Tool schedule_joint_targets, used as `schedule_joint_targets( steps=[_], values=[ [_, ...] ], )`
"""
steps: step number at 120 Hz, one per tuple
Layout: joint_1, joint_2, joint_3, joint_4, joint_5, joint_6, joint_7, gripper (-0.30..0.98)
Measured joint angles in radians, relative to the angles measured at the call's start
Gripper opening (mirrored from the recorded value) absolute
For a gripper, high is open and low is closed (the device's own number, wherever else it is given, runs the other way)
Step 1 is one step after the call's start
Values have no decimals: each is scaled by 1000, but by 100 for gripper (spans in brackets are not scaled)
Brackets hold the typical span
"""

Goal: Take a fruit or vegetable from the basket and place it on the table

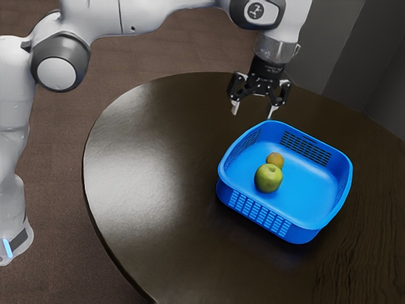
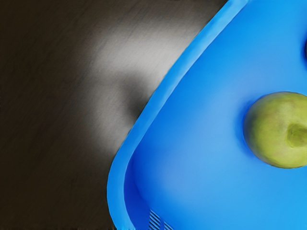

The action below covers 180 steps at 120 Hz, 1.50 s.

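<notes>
A: Where, the pincer [image 1: 254, 107]?

B: Up in the air by the basket [image 1: 223, 191], near its rim [image 2: 159, 96], on the end of a white and grey arm [image 1: 152, 9] reaching in from the exterior view's upper left.

A: Spread or pressed together?

B: Spread, with the fingers [image 1: 235, 107] well apart and a plain gap between them.

A: And for picking?

B: Two choices, both down on the basket's floor: a green apple [image 1: 268, 180], and a smaller orange-brown fruit [image 1: 275, 159], too small to name more closely.

A: Side by side?

B: Close together, in the exterior view with the apple partly in front of the smaller one. Touching or just apart, impossible to say from there.

A: Anything more of the apple?

B: Yellow-green skin, and in the wrist view a dimple [image 2: 297, 134] on its upper side. Well inward from the rim.

A: The basket itself?

B: Bright blue, with rounded corners and rows of slots [image 1: 306, 149] through the walls. Upright on a round, dark brown surface [image 1: 152, 221], with a broad pale sheen [image 1: 136, 183] well apart from it in the exterior view.

A: Any writing?

B: On a pale cap of the arm, a round dark emblem [image 1: 255, 10], too small to make out. Just above the pincer, on a dark collar, some pale marks [image 1: 269, 68], also too small to read.

A: Behind all that?

B: Brown floor [image 1: 152, 50] and grey panels [image 1: 345, 44].
</notes>
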Motion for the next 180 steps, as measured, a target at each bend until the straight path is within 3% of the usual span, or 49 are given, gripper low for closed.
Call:
schedule_joint_targets(
  steps=[56, 74, 80, 110, 120, 154, 180],
  values=[
    [18, 10, 1, 3, -29, 16, -330, 69],
    [193, 127, -10, 23, -74, 31, -315, 69],
    [242, 168, -54, 60, -85, 36, -302, 69],
    [368, 357, -207, 292, -93, 63, -253, 68],
    [372, 366, -252, 301, -42, 76, -206, 67],
    [375, 445, -364, 303, 219, 246, 160, 63],
    [414, 504, -411, 302, 296, 364, 398, 61]
  ],
)
